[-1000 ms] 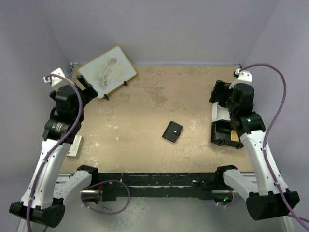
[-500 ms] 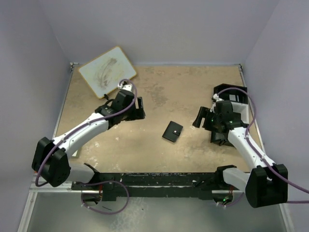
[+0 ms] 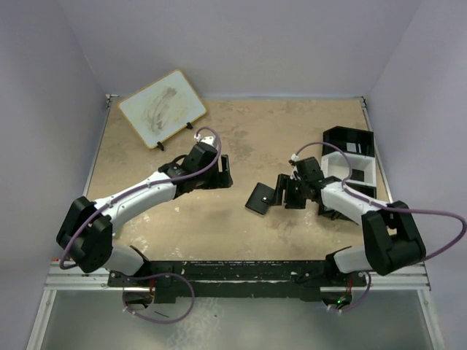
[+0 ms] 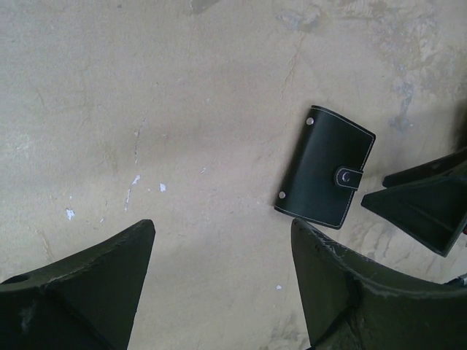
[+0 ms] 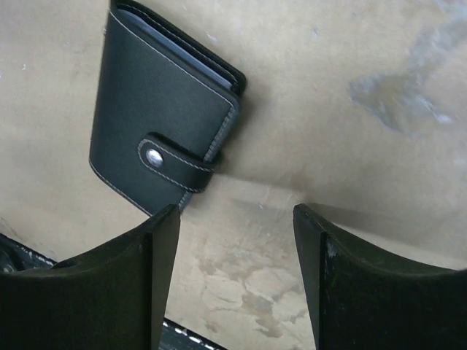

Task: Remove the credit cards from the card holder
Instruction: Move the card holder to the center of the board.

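Right gripper (image 5: 235,219), we see, stands with jaws apart just beside the snapped-shut holder (image 5: 164,117), which lies flat on the table (image 3: 241,146); our left gripper (image 4: 222,227) hovers near it, jaws wide apart too, touching nothing.

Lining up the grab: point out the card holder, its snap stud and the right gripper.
card holder (image 5: 157,102): right wrist view, middle of the black front cover.
snap stud (image 5: 154,155): right wrist view, centre of the stud on the strap.
right gripper (image 5: 235,210): right wrist view, midway between its fingertips.
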Motion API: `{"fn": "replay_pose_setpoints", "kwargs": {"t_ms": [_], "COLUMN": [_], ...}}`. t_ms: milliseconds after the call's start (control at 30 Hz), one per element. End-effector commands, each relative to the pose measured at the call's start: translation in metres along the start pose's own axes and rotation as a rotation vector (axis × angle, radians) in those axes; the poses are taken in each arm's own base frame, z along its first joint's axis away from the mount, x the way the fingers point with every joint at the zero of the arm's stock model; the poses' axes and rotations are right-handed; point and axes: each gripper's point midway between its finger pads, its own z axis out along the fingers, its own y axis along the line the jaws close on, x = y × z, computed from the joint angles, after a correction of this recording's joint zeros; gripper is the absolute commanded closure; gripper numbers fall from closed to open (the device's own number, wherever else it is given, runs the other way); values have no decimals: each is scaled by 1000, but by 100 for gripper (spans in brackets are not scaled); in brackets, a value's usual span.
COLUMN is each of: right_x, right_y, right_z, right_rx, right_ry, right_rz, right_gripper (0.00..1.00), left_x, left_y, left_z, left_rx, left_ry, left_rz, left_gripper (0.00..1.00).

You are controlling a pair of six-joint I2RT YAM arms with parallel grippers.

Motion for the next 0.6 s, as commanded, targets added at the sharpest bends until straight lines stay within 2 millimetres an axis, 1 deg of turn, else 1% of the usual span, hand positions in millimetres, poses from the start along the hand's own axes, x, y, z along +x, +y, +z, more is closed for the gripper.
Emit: {"fn": "replay_pose_setpoints", "kwargs": {"t_ms": [0, 167, 233, 333, 367, 433, 500, 567], "right_x": [-35, -38, -33, -24, -14, -8, 8, 23], "right_y": [35, 53, 59, 67, 69, 88, 108, 130], "right_z": [6, 26, 36, 50, 54, 58, 61, 58], "right_rx": [-71, -76, -61, -18, -6, -14, -49, -93], "right_ry": [-61, -10, 19, 63, 91, 99, 121, 130], "right_rz": [-35, -106, -141, -212, -246, -317, -385, -438], "right_gripper": [33, 32, 32, 38, 39, 43, 45, 45], "left_x": [-16, -22, -23, -24, -25, -27, -28, -26], "left_y": [0, 13, 18, 25, 28, 35, 45, 53], "left_z": [-10, -22, -25, -29, -30, -33, -36, -39], "left_rx": [-9, -59, -76, -108, -121, -159, -206, -235], "left_ry": [-90, -143, -158, -177, -182, -202, -224, -239], "left_rz": [-30, -45, -50, -61, -63, -78, -95, -109], "left_gripper": [27, 28, 28, 29, 29, 30, 31, 31]}}
